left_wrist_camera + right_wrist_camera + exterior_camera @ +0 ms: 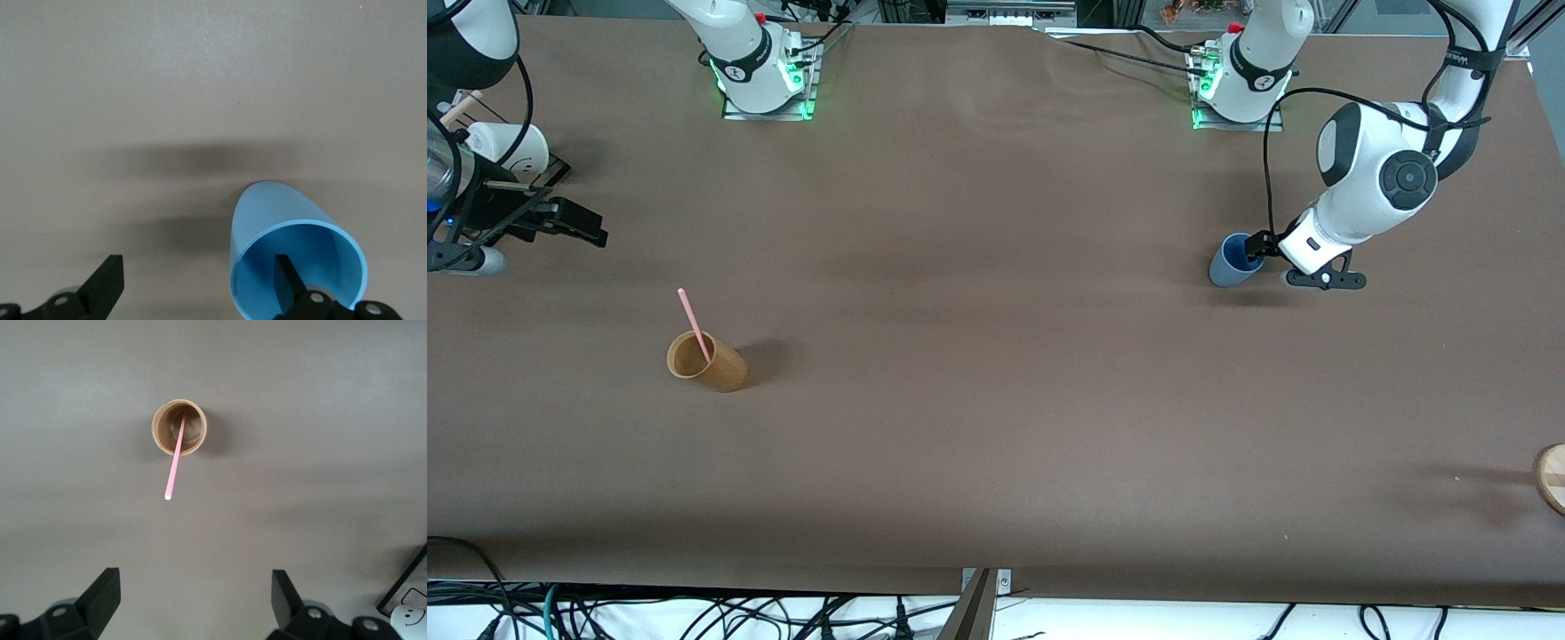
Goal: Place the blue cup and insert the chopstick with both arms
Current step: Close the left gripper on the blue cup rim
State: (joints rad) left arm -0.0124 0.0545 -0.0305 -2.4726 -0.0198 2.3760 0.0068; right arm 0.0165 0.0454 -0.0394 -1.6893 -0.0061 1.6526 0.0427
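Observation:
The blue cup (1230, 263) stands on the brown table toward the left arm's end. My left gripper (1291, 263) is low beside it and open. In the left wrist view (199, 267) one finger (285, 280) is inside the blue cup (267, 213), and the other finger is well outside it. The pink chopstick (694, 324) leans in a tan cup (711, 363) toward the right arm's end. My right gripper (574, 222) is open and empty, up above the table. Its wrist view (193, 583) shows the chopstick (175, 460) and the tan cup (179, 427) some way off.
A white cup with a smiley face (511, 147) lies on a black rack at the right arm's end, and shows in the right wrist view (408, 615). A round wooden piece (1552, 476) sits at the table edge at the left arm's end.

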